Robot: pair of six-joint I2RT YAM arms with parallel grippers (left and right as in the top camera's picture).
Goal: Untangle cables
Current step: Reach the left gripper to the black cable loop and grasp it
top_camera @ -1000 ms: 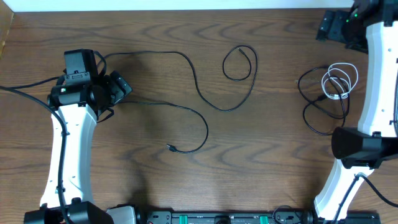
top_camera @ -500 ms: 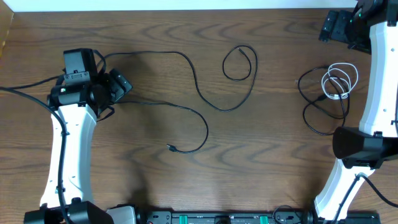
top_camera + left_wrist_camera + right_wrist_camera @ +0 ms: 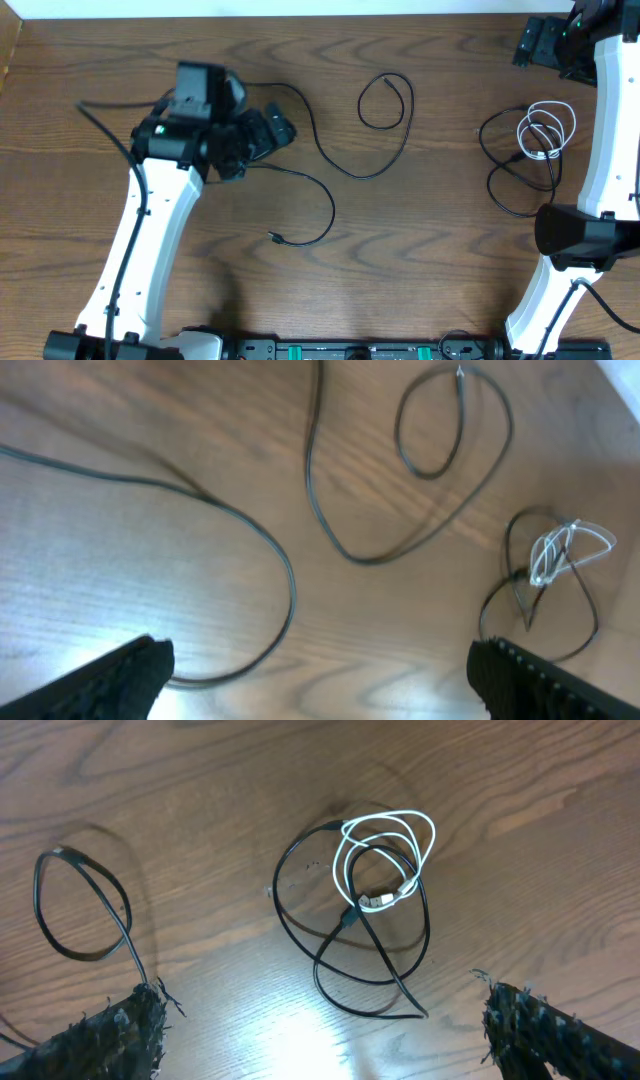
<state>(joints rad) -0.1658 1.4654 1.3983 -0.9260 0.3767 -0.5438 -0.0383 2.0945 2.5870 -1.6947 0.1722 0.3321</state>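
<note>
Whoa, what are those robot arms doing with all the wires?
They are sorting out tangled cables on the table. Nothing is held right now: both grippers are open. The left gripper hovers over the long black cable, which lies spread out in loose curves. The right gripper is near the far right corner, its camera looking down at the white cable, which is tangled with a second black cable.

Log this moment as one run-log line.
left gripper: open, empty, over long black cable | right gripper: open, empty | white cable: looped over second black cable, tangled
</note>
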